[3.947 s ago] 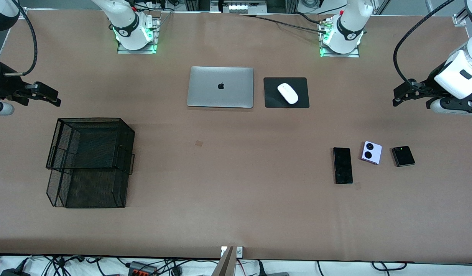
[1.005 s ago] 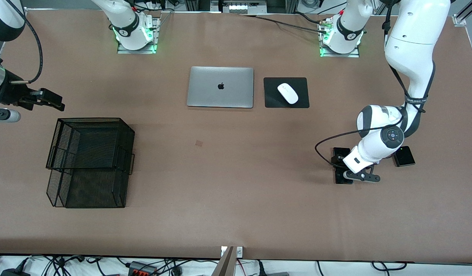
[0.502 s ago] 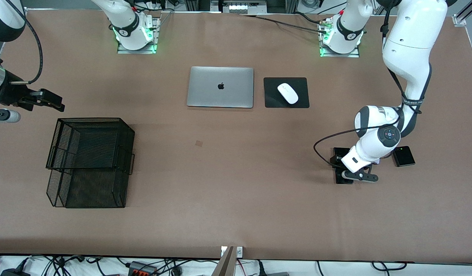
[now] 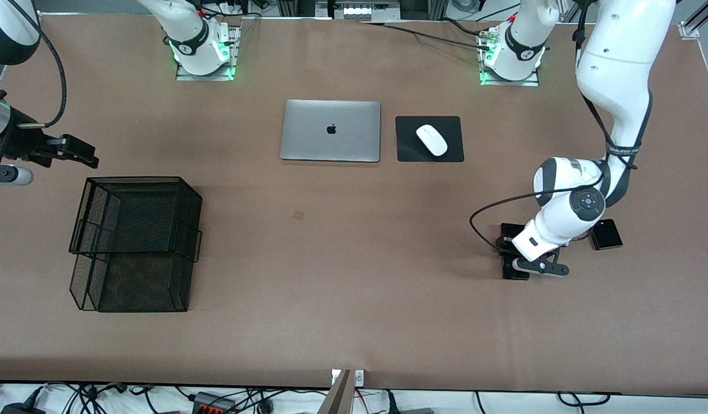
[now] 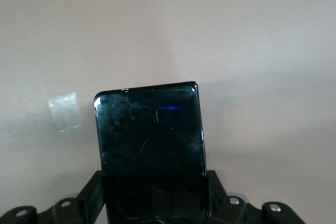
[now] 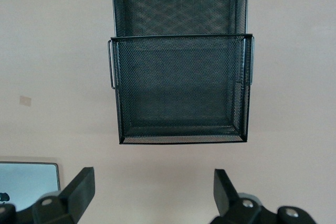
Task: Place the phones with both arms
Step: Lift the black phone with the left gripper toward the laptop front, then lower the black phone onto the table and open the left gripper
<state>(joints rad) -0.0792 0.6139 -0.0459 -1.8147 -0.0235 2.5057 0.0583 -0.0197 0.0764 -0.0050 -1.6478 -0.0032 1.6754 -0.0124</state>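
The long black slab phone [image 4: 514,273] lies on the table toward the left arm's end. My left gripper [image 4: 510,251] is down on it, its fingers closed against the two long edges; the left wrist view shows the slab [image 5: 149,129] between the fingers [image 5: 90,199]. The small dark square phone [image 4: 605,234] lies beside it, closer to the table's end. The lilac phone is hidden under the left arm. My right gripper [image 4: 73,150] waits open and empty over the table at the right arm's end, just above the mesh basket [image 4: 136,215]; its fingers [image 6: 79,187] stand wide apart.
A silver laptop [image 4: 330,130] and a white mouse [image 4: 432,140] on a black pad [image 4: 408,150] sit between the arm bases. The two-tier black mesh basket also shows in the right wrist view [image 6: 178,87]. A bit of clear tape [image 5: 65,111] lies beside the slab.
The left arm swung in from the table's end and came down on the black slab. In the last half second the slab shifted slightly toward the front camera. The right gripper barely moved.
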